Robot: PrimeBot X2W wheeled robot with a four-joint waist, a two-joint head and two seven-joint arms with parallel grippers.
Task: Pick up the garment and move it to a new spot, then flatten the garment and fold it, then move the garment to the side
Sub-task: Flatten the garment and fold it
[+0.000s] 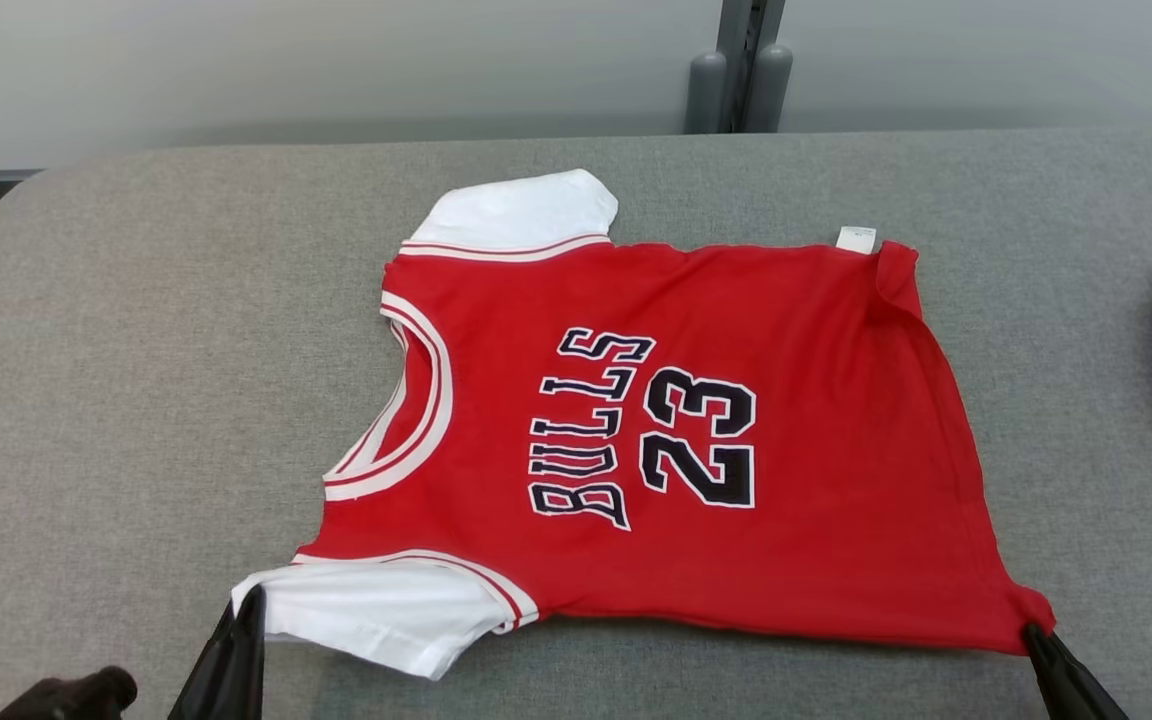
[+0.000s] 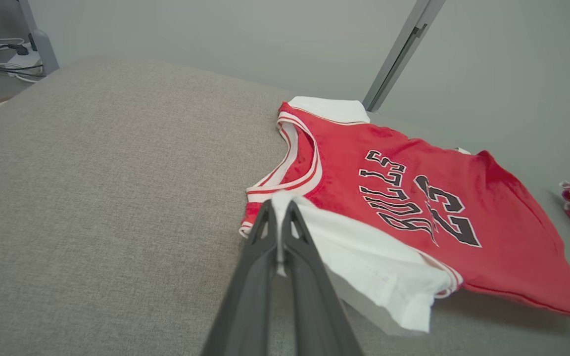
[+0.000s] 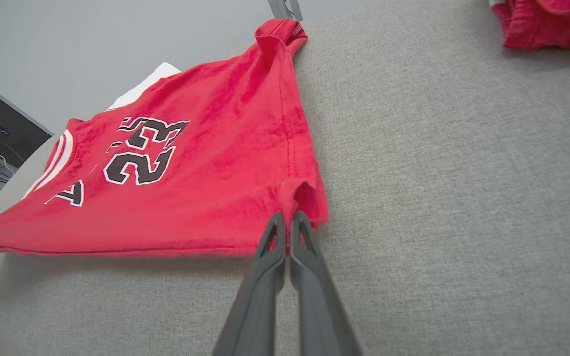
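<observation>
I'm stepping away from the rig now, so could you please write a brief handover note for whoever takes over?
Left gripper: shut on the near white sleeve of the red fabric jersey.
Right gripper: shut on its near hem corner.
Jersey lies spread, print up, on the grey fabric table; far hem corner curled.
Done: laid out. Left: fold, move aside.

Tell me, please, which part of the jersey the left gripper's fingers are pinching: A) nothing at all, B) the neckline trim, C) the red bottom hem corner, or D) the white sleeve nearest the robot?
D: the left gripper has its fingers shut on the edge of the near white sleeve, while the red hem corner is in the right gripper.
</observation>
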